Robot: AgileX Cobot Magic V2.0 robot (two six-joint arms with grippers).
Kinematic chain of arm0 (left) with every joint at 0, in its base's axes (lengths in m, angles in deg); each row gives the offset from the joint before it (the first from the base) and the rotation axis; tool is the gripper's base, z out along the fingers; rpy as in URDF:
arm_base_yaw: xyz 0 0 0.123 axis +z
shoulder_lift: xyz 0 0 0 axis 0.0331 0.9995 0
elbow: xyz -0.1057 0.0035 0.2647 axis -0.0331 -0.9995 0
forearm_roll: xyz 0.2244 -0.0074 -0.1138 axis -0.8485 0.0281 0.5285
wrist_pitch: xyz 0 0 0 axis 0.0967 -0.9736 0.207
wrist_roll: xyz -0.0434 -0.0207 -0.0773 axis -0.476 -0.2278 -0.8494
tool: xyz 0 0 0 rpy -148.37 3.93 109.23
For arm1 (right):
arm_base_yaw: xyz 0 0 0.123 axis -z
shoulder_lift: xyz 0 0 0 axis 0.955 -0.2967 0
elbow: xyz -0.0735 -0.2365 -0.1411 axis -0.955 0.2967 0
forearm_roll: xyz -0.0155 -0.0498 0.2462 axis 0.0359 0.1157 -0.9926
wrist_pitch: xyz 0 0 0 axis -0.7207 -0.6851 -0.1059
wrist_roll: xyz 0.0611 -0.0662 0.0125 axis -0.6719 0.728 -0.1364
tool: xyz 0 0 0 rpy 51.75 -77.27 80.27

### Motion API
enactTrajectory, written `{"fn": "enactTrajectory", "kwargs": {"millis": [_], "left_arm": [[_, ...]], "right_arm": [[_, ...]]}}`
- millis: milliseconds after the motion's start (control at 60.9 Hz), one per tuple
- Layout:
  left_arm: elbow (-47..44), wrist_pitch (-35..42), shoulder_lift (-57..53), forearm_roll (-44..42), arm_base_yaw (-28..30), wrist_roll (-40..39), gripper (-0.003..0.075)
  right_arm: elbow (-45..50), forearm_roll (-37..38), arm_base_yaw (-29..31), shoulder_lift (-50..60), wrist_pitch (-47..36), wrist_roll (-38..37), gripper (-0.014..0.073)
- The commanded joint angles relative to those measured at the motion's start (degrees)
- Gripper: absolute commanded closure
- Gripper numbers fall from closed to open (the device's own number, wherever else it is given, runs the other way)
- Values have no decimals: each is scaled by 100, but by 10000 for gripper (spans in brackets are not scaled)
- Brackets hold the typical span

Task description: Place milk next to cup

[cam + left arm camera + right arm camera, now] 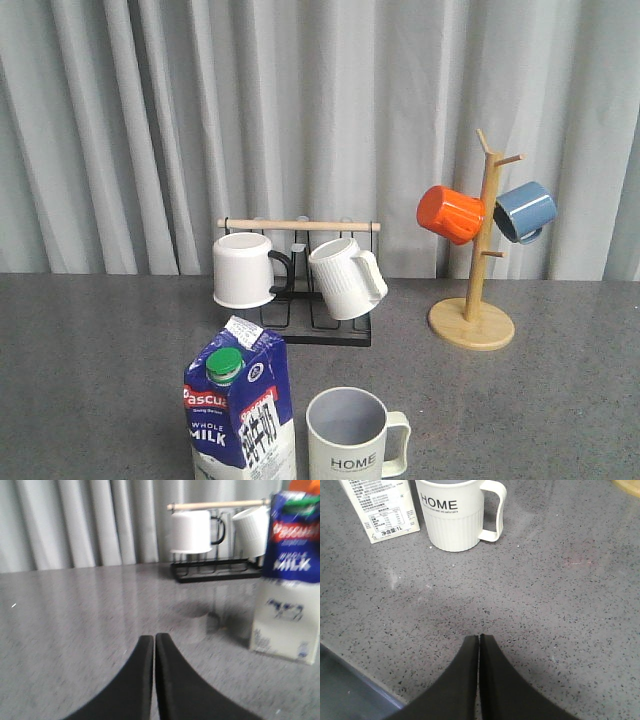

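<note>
Milk carton (240, 415) stands upright at the near edge of the grey speckled surface (90, 360), just left of the cup (350, 432) in the front view. Small gap between them, not touching. Blue top, white base, green cap (225, 366) facing the camera, red band and "WHOLE MILK" readable.

Cup is upright, opening up, grey-blue inside, "HOME" print facing near, handle pointing right. Right wrist view confirms: carton base (382, 510) and cup (452, 517) side by side, narrow strip of surface between.

Left hand (153, 640): clenched, both black fingers pressed together, holding nothing, low over bare surface. Carton (290, 575) sits off to one side of it, well apart.

Right hand (479, 640): clenched too, fingers together, nothing in them. Hovering over the surface short of the cup, apart from it.

Further back, centre: black wire rack (300, 325) with a wooden bar (298, 225) on top. Plain white mug with black handle (245, 270) on its left side, ribbed white mug (345, 278) tilted on its right.

Back right: wooden mug tree (475, 250) on a round base. Orange mug (450, 213) hangs on its left peg, blue mug (525, 210) on its right.

Grey pleated curtain (150, 120) behind everything.
</note>
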Motion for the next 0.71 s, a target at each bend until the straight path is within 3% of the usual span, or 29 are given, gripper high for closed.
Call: {"fn": "enactTrajectory", "kwargs": {"millis": [0, 131, 689], "left_arm": [[-185, 552, -422, 7, 169, -40, 728], [-261, 265, -1072, 7, 376, -65, 728], [-254, 232, -1009, 7, 420, -71, 728]], "right_arm": [[-151, 4, 15, 1, -344, -15, 599], [-151, 4, 15, 1, -344, -15, 599], [-151, 2, 15, -5, -305, -15, 599]]}}
